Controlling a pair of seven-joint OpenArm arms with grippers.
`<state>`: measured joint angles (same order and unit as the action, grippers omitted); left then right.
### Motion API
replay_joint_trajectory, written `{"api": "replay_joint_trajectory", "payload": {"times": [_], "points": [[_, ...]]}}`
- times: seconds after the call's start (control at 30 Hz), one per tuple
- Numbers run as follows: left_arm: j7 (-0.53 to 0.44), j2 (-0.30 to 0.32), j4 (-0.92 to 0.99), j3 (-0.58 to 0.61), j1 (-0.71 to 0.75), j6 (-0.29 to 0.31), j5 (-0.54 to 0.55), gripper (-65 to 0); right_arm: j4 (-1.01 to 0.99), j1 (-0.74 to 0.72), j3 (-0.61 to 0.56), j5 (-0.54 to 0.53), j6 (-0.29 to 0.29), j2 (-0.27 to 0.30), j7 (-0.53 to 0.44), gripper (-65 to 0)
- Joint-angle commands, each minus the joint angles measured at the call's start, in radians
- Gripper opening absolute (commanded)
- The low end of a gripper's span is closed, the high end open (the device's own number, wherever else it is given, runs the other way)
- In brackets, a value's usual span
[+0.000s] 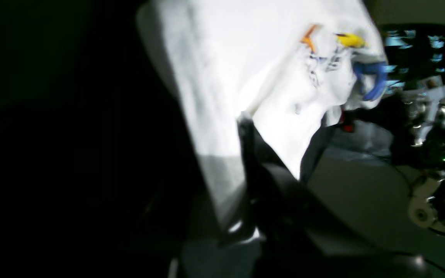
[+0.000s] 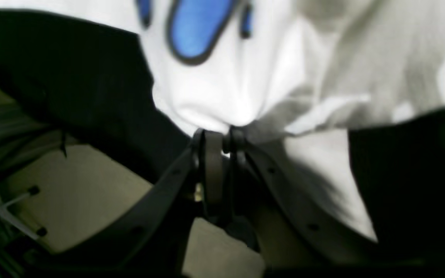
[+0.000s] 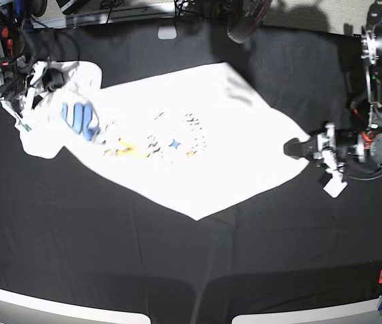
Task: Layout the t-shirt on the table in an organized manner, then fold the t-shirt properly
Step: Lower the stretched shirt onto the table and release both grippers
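You are stretching a limp, light t-shirt (image 3: 198, 155) over the bench (image 3: 110, 256), left end effector (image 3: 292, 147) and right end effector (image 2: 218, 141) both pinching hems.

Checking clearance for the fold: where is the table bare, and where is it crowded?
Bare black table runs along the near edge, below the t-shirt. Crowded: the far-left corner, where the right gripper bunches cloth, and the right side around the left gripper.
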<state>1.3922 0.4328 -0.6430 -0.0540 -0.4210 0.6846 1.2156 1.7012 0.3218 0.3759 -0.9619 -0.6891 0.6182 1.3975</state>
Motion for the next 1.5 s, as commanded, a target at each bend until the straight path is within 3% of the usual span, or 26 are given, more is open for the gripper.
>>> {"api": "replay_joint_trajectory", "payload": {"times": [0.0, 0.3, 0.4, 0.5, 0.57, 0.8, 1.13, 1.3, 1.47], "points": [[0.004, 0.030, -0.009, -0.003, -0.016, -0.001, 0.009, -65.0, 0.011, -0.008, 0.009, -0.010, -0.009, 0.025, -0.001, -65.0], [0.004, 0.077, -0.009, -0.003, 0.101, -0.002, 0.034, -65.0, 0.011, -0.008, 0.009, -0.011, -0.009, 0.024, -0.001, -65.0], [0.004, 0.077, -0.009, -0.003, 0.154, -0.002, 0.142, -65.0, 0.011, -0.008, 0.009, -0.011, -0.009, 0.025, -0.006, -47.8], [0.004, 0.077, -0.009, -0.003, 0.191, 0.000, 0.247, -49.6, 0.011, -0.008, 0.009, -0.011, -0.009, 0.025, -0.062, -35.0], [0.004, 0.077, -0.009, -0.003, 0.203, 0.006, 0.268, -43.2, 0.011, -0.010, 0.009, -0.013, -0.009, 0.025, -0.119, -34.4], [0.004, 0.077, -0.012, -0.003, 0.193, 0.007, 0.268, -42.8, 0.012, -0.018, 0.011, -0.224, -0.009, 0.053, -0.320, -34.4], [0.004, 0.079, -0.012, -0.003, 0.137, 0.014, 0.261, -42.8, 0.011, -0.186, 0.011, -0.224, -0.009, 0.052, -0.313, -34.5], [-0.005, 0.100, -0.012, -0.003, 0.094, 0.014, 0.037, -42.8, 0.011, -0.230, 0.011, -0.224, -0.009, 0.052, -0.312, -34.4], [-0.059, 0.155, -0.013, -0.003, 0.046, 0.014, -0.014, -42.8, 0.011, -0.237, 0.011, -0.222, -0.009, 0.052, -0.312, -34.4]]}}
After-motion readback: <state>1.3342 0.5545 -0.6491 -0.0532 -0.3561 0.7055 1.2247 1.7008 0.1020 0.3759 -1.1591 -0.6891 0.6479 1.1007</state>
